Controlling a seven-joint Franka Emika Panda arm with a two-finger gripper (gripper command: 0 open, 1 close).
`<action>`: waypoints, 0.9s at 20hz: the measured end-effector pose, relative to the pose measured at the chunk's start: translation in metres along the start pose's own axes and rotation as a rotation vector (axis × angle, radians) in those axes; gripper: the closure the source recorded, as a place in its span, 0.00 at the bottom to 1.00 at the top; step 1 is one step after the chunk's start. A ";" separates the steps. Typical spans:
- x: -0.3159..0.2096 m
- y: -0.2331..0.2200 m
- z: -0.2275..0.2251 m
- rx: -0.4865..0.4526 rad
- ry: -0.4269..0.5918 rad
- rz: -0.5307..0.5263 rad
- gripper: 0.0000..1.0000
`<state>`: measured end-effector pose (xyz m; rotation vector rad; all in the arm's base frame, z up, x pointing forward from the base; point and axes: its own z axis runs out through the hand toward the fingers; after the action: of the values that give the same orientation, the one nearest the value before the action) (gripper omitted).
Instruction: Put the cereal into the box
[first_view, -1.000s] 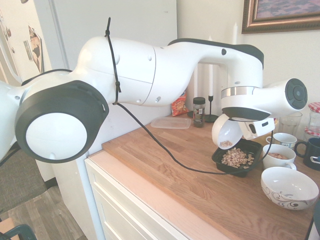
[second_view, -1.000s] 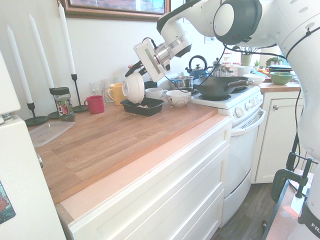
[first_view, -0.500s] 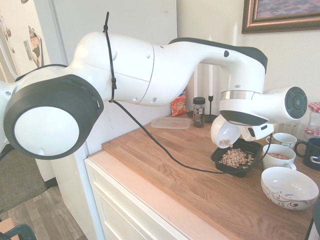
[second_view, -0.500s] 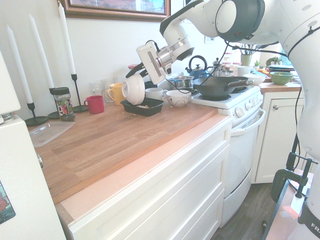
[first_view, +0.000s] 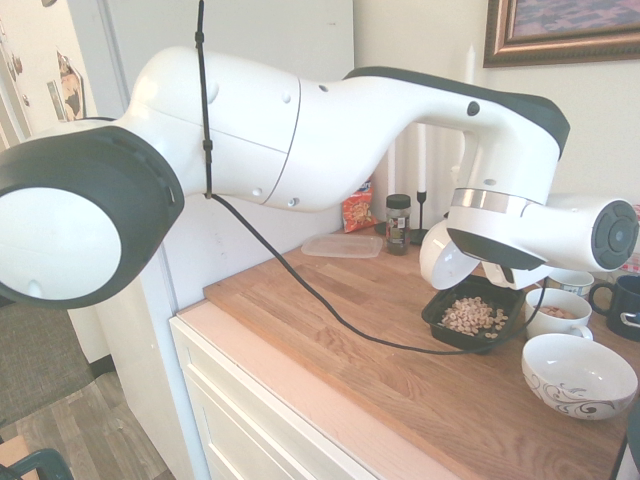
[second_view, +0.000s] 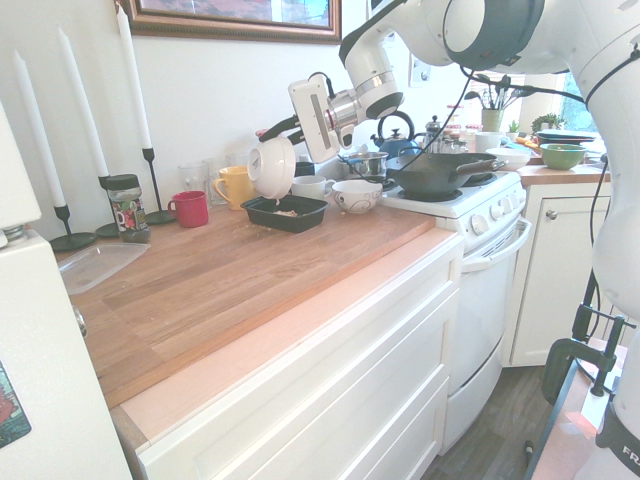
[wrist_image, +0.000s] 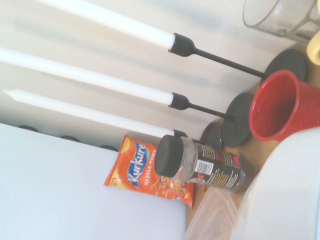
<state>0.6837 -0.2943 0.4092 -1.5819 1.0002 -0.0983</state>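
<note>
Countertop: pincer partly hidden behind tilted bowl

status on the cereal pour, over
Gripper shut on tilted white bowl, held over black box. Cereal piled in box. Decorated bowl close beside, not blocking.

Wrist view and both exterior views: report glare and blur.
Wrist: soft, bag print readable, bowl a pale smear at the edge. First exterior: washed-out, the arm nearly white. Second exterior: window blown out, drawers pale.
</note>
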 end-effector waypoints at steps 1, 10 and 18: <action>0.000 0.002 -0.001 0.001 -0.003 -0.001 1.00; 0.001 0.003 -0.004 0.026 -0.014 0.012 1.00; -0.020 -0.021 0.022 -0.114 0.095 -0.063 1.00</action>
<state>0.6945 -0.2661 0.4296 -1.7265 1.0454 -0.1632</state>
